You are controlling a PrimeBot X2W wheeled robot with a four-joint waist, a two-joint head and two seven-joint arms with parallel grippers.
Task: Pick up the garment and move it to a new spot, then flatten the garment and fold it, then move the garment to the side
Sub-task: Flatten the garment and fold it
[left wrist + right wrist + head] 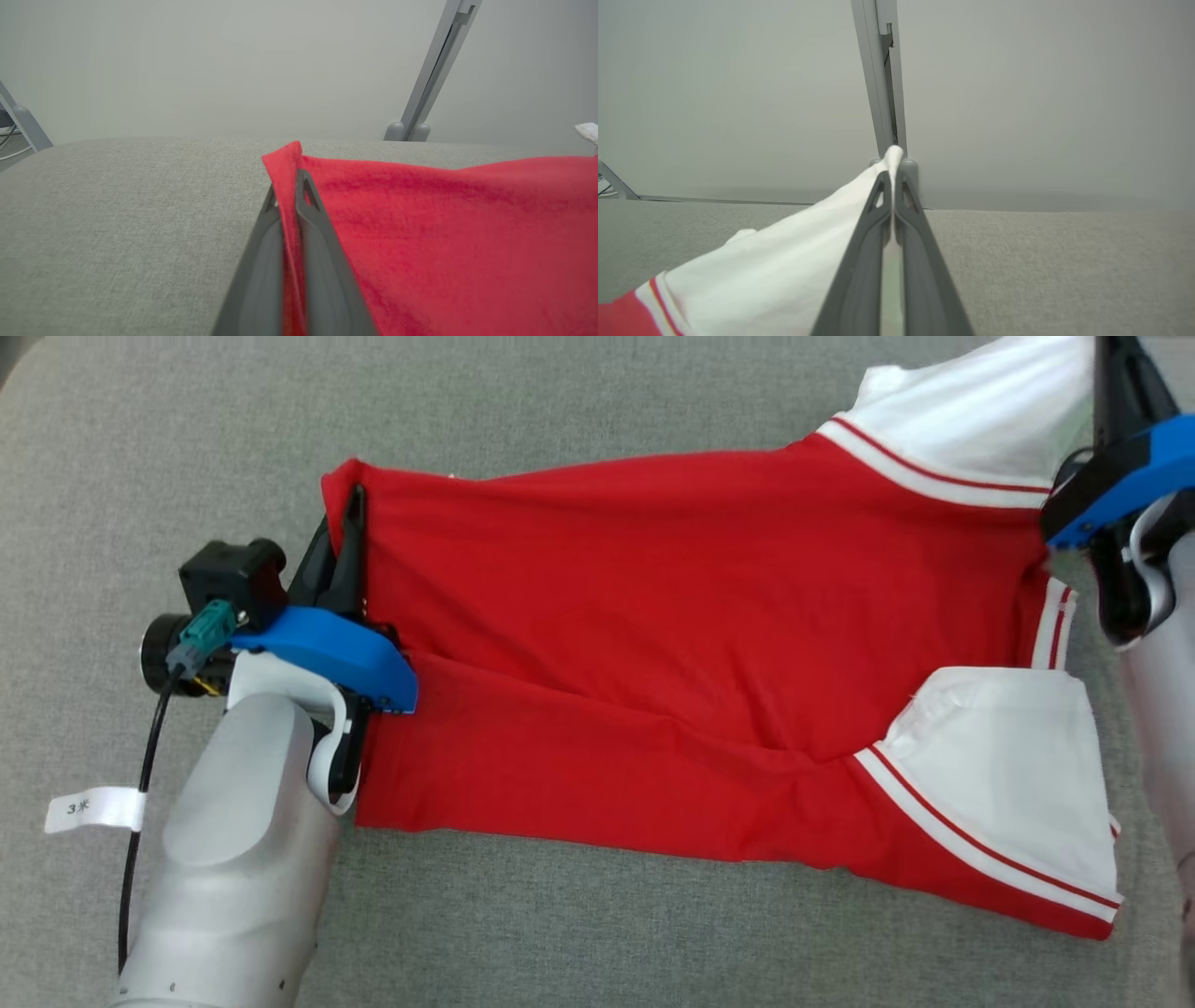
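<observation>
A red garment (pixel 653 644) with white sleeves lies spread across a grey padded surface (pixel 187 429), its hem to the left and its sleeves to the right, stretched between two claws. Open grey cloth runs wide to the left of the hem and in a band along the far side, with a narrower strip along the near side. The surface's rounded far-left corner shows at the top of the head view. On the right, the near sleeve reaches almost to the picture's edge, and where the surface ends there cannot be told.

The left claw (pixel 353 513) is clamped on the far-left corner of the hem. In the left wrist view its two fingers (pixel 288 189) press a ridge of red cloth between them, and the corner pokes up past the tips. The right claw (pixel 1120 364) is closed on the far white sleeve at the far right. In the right wrist view (pixel 893 179) a tuft of white cloth stands above its tips.

A long crease crosses the red body between the two grips, and the near sleeve lies flat. A grey post (pixel 882 93) rises beyond the far edge. A white label (pixel 93 809) hangs on the left arm's black cable (pixel 140 784).
</observation>
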